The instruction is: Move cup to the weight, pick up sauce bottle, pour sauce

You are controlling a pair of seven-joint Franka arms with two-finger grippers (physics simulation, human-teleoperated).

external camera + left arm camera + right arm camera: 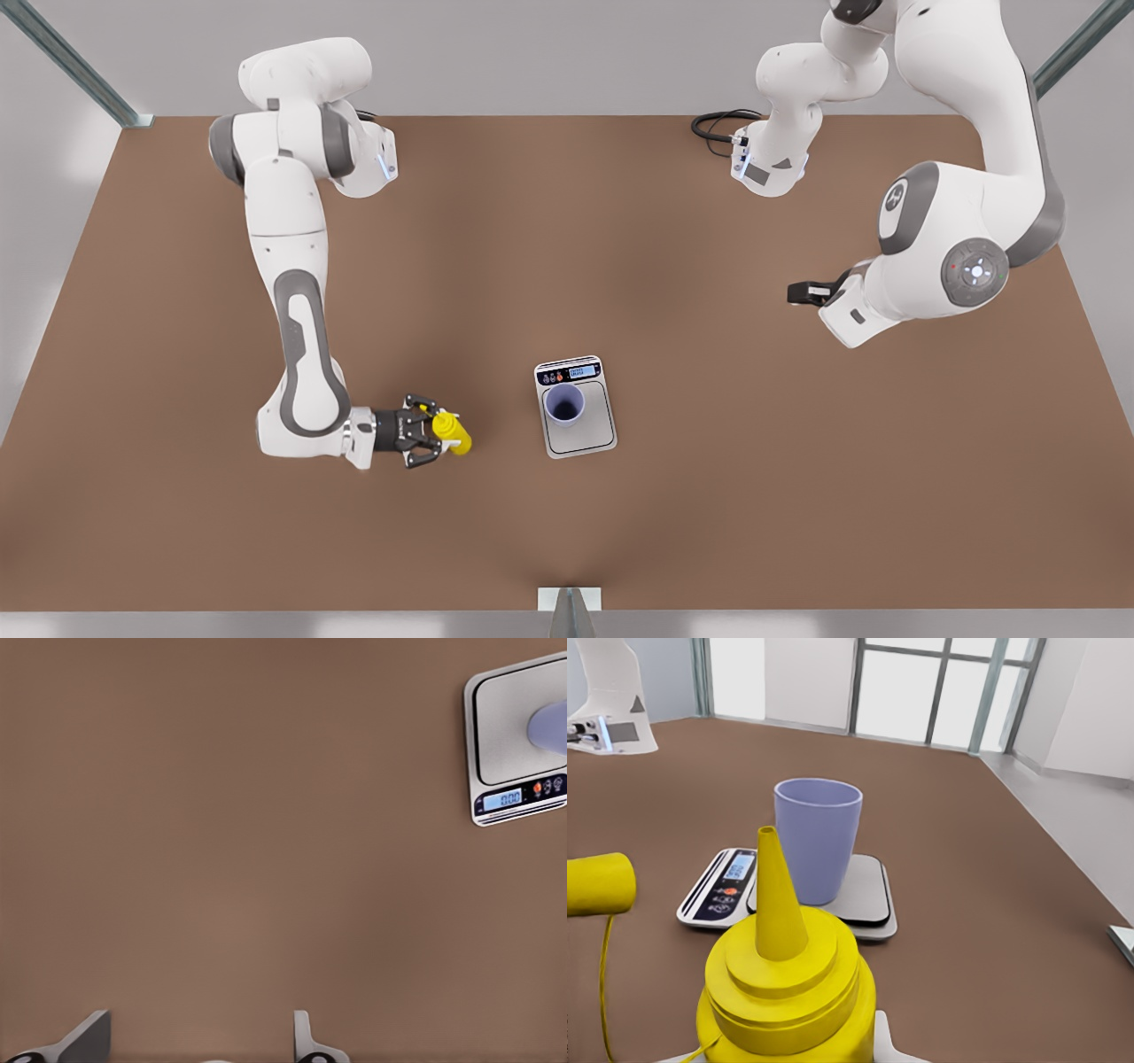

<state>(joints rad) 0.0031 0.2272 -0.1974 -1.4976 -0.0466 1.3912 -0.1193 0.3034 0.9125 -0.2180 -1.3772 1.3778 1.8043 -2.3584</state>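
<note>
Cup (564, 404) on weight (592, 434) — upright

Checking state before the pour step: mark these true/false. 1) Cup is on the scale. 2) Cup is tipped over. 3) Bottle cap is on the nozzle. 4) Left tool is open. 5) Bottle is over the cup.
1) True: the cup stands on the digital kitchen scale.
2) False: it is upright, mouth up.
3) False: the sauce bottle has a bare nozzle; its cap hangs off on a tether.
4) True: the left tool is open above the bare table.
5) False: the bottle is off to the front view's left of the scale, at the right tool.
</note>
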